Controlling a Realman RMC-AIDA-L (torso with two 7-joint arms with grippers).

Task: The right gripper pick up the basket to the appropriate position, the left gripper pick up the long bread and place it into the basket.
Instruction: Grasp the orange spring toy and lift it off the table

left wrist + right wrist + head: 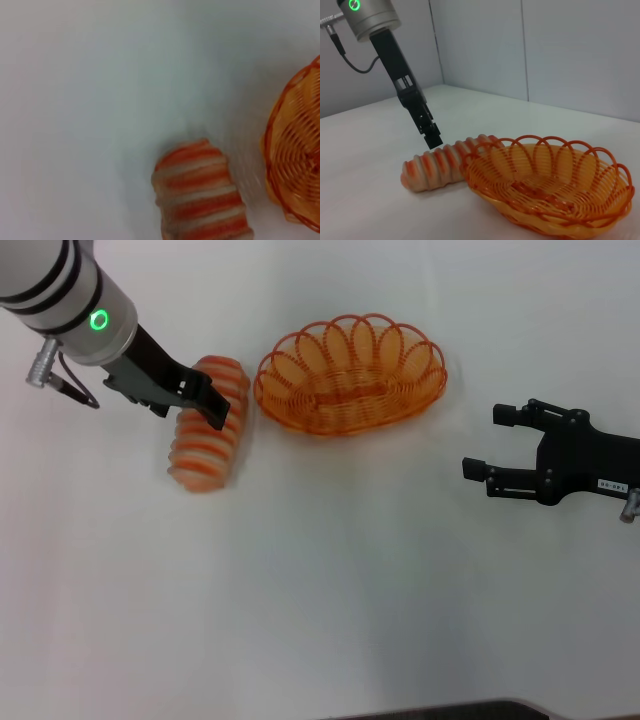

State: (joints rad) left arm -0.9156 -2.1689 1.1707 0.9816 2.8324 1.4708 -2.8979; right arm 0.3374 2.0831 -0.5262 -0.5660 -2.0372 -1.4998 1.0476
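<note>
Left gripper (205, 400) over long bread (208, 423), grip apparently not closed, contact unclear. Basket (350, 373) at bread's 2 o'clock. Right gripper (500, 445) spread wide, empty, at basket's 4 o'clock.

On the white counter (330, 580), the long bread (207, 425) lies near the left edge, just beside the basket (350, 373), which sits toward the far edge. The left gripper (205, 405) is over the bread's middle. The right gripper (490, 445) hovers near the right edge, its 2 jaws spread wide, apart from the basket.
</note>
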